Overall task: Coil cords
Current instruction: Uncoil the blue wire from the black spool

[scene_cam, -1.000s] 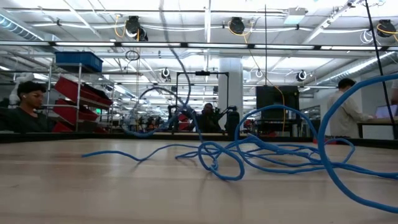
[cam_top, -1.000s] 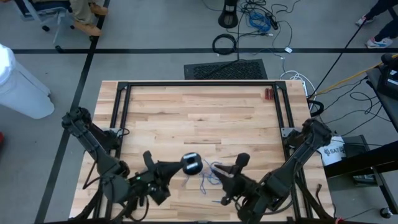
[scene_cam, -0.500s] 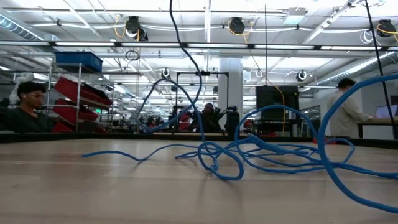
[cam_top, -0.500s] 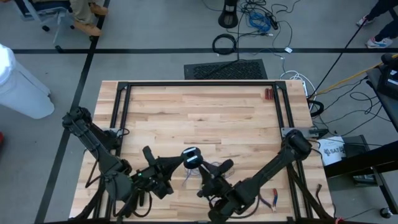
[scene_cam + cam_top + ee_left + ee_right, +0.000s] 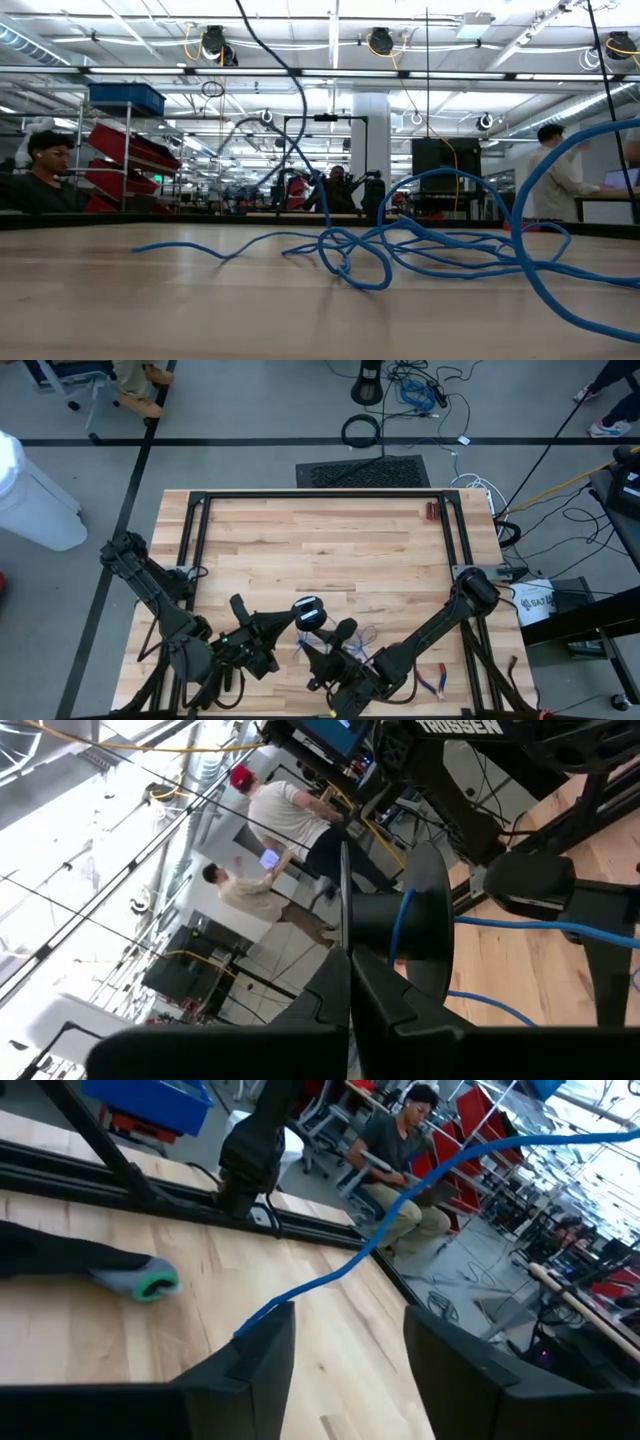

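Note:
A thin blue cord lies in a loose tangle on the wooden table near its near edge; the low view shows the cord's loops resting on the wood. One strand rises out of the low view's top. My left gripper is shut on a small round dark reel with a pale centre, held above the table, with blue cord wound on it. My right gripper stands open over the tangle. The cord runs past one of its fingers. My left gripper holds the dark reel lifted clear of the table, coming at it level from the table's left. A thin dark flange of the reel runs into the slit between the two shut fingers. My right gripper: I cannot tell whether the cord touches its finger.
A black metal frame borders the table's far part. A small red thing lies at the far right. Red-handled pliers lie near the right arm. Bare wood fills the table's middle. People sit and stand in the room beyond.
My right gripper has moved toward the table's left and near edges and sunk lower, ending over the tangle close to the reel. The strand rising from the table has swung about. The tangle on the wood has stayed put.

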